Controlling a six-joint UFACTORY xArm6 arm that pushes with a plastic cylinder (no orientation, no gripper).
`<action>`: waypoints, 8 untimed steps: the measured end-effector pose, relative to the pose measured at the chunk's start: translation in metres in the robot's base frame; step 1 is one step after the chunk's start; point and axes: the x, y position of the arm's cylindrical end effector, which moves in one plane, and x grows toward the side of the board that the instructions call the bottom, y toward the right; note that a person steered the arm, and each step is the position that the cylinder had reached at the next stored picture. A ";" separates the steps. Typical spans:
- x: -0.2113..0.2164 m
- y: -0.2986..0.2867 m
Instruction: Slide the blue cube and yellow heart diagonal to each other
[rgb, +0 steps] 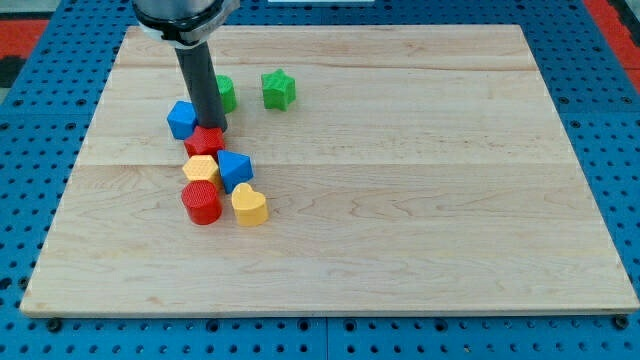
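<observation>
The blue cube (236, 168) sits in the cluster on the bench (420, 200), and the yellow heart (249, 205) is found well below it toward the view's bottom, to the right, with other blocks between. The blue cube (181, 119) lies left of my tip (212, 129), which rests at the top edge of a red block (206, 141). For a clean diagonal, one of the pair should be nudged sideways in short strokes, and the yellow block (201, 168) and red cylinder (201, 202) should be avoided. No pincer is fitted, so nothing is held; only the rod's end touches blocks.
</observation>
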 end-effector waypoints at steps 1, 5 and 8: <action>0.000 0.061; -0.105 0.168; -0.088 -0.115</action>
